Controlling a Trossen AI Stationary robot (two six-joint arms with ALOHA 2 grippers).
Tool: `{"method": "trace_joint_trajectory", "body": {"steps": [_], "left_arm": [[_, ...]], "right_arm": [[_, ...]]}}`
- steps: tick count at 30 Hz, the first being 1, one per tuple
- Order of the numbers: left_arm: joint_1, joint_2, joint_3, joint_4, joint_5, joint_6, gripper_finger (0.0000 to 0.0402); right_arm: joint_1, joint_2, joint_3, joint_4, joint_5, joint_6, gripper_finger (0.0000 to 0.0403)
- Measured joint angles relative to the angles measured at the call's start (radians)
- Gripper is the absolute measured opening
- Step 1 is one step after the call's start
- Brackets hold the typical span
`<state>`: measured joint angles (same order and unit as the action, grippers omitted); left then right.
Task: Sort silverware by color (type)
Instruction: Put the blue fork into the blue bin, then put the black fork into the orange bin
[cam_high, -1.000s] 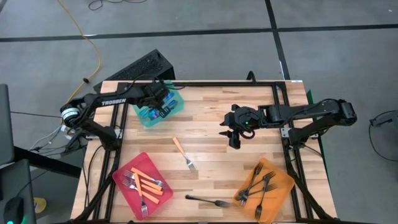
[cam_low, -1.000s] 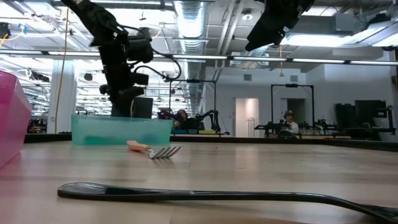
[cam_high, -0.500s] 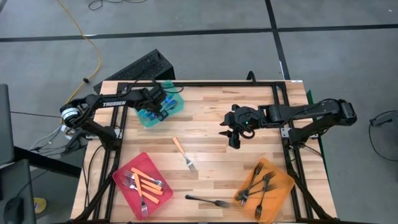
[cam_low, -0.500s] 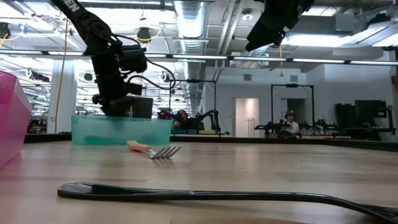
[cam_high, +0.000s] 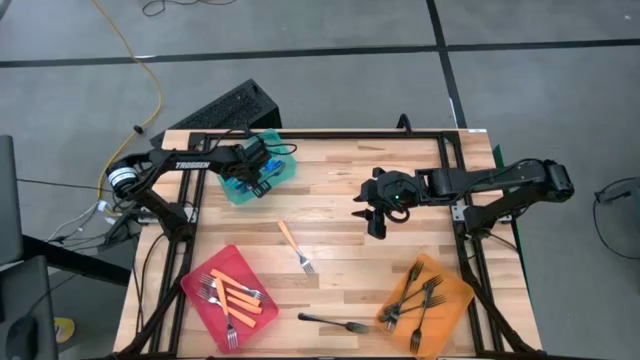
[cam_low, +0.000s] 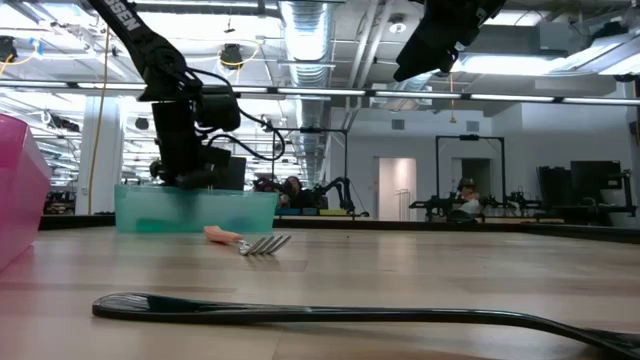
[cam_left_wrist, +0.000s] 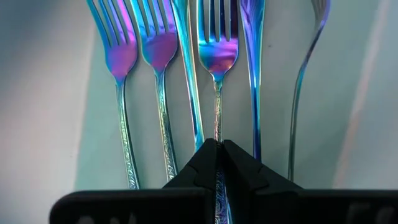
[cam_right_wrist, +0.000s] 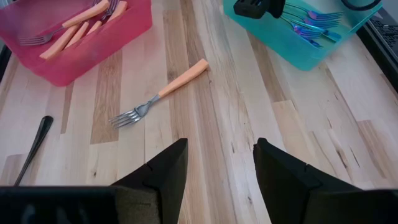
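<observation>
We see the left gripper (cam_left_wrist: 217, 152) clamped on a blue fork (cam_left_wrist: 217, 68) inside the teal tray (cam_high: 283, 173). The right gripper (cam_right_wrist: 216, 163) hangs agape, holding nothing, above the table (cam_high: 340, 165).

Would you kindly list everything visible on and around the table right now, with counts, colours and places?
Teal tray: one, far left of the table, holding several iridescent blue forks.
Red tray: one, near left corner, holding orange-handled forks.
Orange tray: one, near right corner, holding black forks.
Loose orange-handled fork: one, on the table's middle.
Loose black fork: one, near edge, between the red and orange trays.
Table: one, light wood, black frame.
Yellow cable: one, on the grey floor.
Left hand: shut on a blue fork's handle, in the teal tray.
Right hand: open, empty, above the table's right middle.
</observation>
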<state>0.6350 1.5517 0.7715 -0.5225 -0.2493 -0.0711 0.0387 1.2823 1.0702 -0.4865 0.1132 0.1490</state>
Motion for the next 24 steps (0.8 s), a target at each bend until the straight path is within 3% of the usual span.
{"method": "trace_joint_trajectory", "body": {"steps": [6,18,24], "left_arm": [[0.0,0.002,0.005,-0.003,-0.001,0.023,0.0015],[0.001,0.006,0.001,-0.007,0.005,0.063,0.0126],[0.001,-0.037,0.001,-0.006,0.002,0.063,0.0139]], "right_arm": [[0.0,0.0,0.0,0.0,0.0,-0.001,0.0202],[0.0,0.0,0.0,0.0,0.0,-0.001,0.0202],[0.0,0.0,0.0,0.0,0.0,0.0,0.0202]]}}
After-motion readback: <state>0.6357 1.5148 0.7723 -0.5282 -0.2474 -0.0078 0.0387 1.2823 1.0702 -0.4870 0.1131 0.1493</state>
